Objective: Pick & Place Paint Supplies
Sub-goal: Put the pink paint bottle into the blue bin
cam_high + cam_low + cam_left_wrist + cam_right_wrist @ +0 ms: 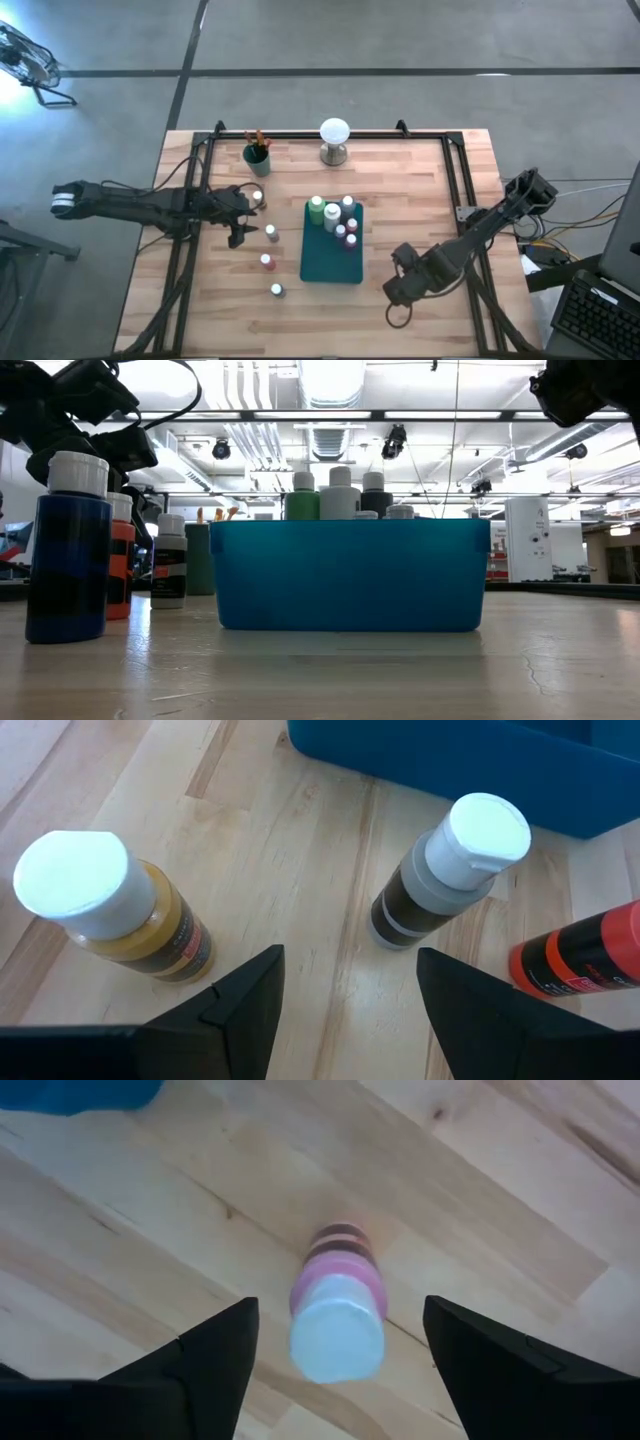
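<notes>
The teal tray (330, 265) lies mid-table with several white-capped bottles (340, 222) standing in its far half. More bottles stand on the wood to its left (271, 233), (267, 261), (277, 290). My left gripper (238, 218) is open beside them. Its wrist view shows a yellow bottle (115, 915), a dark brown bottle (440, 880) and a red one (585, 955) ahead of the open fingers (350, 990). My right gripper (402, 287) points down, right of the tray. It is open above an upright pink bottle (337, 1315), a finger off to each side of the cap.
A green cup holding brushes (257, 155) and a white ball on a metal base (334, 140) stand near the far edge. A black frame (455, 170) runs along the table's sides. Bare wood lies right of the tray and along the near edge.
</notes>
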Tool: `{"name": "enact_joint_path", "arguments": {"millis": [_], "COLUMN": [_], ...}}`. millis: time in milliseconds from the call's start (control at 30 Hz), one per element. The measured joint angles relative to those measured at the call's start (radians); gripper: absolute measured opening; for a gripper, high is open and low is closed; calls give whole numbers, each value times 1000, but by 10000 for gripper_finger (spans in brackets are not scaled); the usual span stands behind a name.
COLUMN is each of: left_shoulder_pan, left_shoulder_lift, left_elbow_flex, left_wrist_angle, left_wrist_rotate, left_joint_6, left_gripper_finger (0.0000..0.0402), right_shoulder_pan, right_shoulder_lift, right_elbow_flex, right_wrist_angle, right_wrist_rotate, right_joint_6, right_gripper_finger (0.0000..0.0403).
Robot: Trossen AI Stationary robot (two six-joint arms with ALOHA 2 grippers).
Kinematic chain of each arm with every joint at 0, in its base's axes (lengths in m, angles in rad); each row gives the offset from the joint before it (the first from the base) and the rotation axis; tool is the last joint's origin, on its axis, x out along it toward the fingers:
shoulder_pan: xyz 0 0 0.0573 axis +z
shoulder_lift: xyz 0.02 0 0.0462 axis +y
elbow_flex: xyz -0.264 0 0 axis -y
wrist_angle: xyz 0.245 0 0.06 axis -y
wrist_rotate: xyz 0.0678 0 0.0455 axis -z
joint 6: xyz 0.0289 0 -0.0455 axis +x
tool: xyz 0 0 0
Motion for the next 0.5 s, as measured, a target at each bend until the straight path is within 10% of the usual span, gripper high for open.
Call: {"name": "enact_joint_path", "arguments": {"millis": [500], "left_shoulder_pan": [0], "left_shoulder_lift": [0], "left_elbow_flex": [0], "left_wrist_angle": [0], "left_wrist_rotate": [0], "left_joint_6": [0], "left_gripper_finger": [234], "right_shoulder_pan": [-6], "right_shoulder_lift": [0], "right_elbow_flex": [-16], "right_wrist_angle": [11], "right_wrist_rotate": [-1], "right_joint_6": [-12], "right_gripper_finger": [198]}}
